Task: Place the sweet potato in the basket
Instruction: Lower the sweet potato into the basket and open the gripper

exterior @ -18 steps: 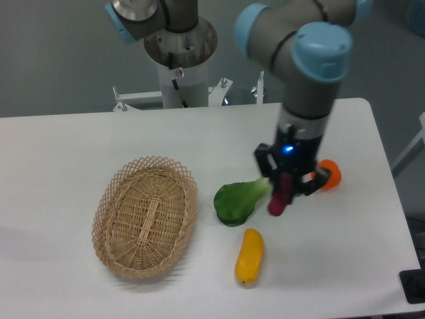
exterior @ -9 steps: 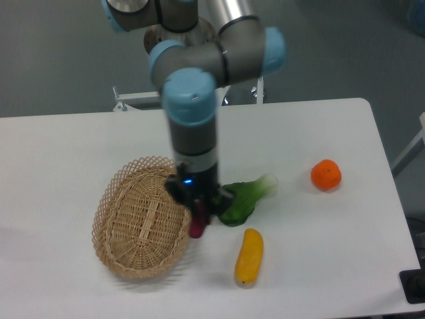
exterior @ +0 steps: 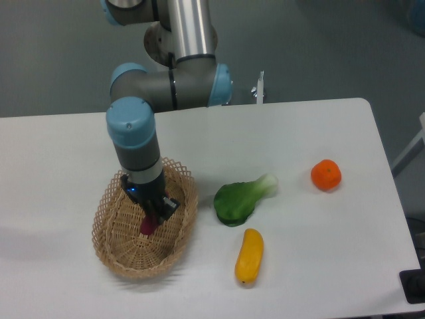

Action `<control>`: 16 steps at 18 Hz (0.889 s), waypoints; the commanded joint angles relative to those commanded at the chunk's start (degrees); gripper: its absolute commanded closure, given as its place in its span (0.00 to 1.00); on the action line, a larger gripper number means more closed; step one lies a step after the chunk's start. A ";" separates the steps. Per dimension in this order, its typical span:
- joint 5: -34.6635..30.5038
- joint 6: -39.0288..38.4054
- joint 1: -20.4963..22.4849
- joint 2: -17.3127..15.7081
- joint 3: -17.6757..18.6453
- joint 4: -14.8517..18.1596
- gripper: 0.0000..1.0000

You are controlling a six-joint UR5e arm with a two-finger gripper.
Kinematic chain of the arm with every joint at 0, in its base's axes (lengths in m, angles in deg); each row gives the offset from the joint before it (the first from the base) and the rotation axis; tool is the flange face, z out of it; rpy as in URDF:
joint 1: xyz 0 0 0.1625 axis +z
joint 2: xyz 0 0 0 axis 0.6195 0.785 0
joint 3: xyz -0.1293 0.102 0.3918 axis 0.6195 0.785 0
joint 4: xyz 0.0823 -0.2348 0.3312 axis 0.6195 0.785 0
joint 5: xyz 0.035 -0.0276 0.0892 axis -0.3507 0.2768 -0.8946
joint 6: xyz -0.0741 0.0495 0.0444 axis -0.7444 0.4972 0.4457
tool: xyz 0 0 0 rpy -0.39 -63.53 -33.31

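Claw [exterior: 151, 216] grasping the sweet potato [exterior: 148, 224] over the middle of the basket [exterior: 109, 256]; carrying looks complete, only lowering and release remain.

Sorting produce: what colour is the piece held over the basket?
Magenta-purple: the sweet potato, in the fixed camera view.

Robot arm: polished silver-grey cylindrical links, joints capped in light blue plastic, dark grey wrist segment. Black tool [exterior: 151, 214] at the wrist, bearing a small lit blue indicator on its housing.
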 joint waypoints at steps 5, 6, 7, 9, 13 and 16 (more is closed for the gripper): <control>-0.09 0.18 -1.31 1.59 0.09 -1.14 0.74; -0.09 0.09 -1.84 1.76 0.18 -1.14 0.74; -0.09 -0.08 -2.11 1.85 0.18 -1.06 0.74; -0.17 -0.17 -2.55 2.11 0.53 -1.14 0.74; -0.18 -0.35 -2.64 2.55 0.88 -1.14 0.66; -0.35 -0.08 -2.64 2.21 0.27 -1.23 0.05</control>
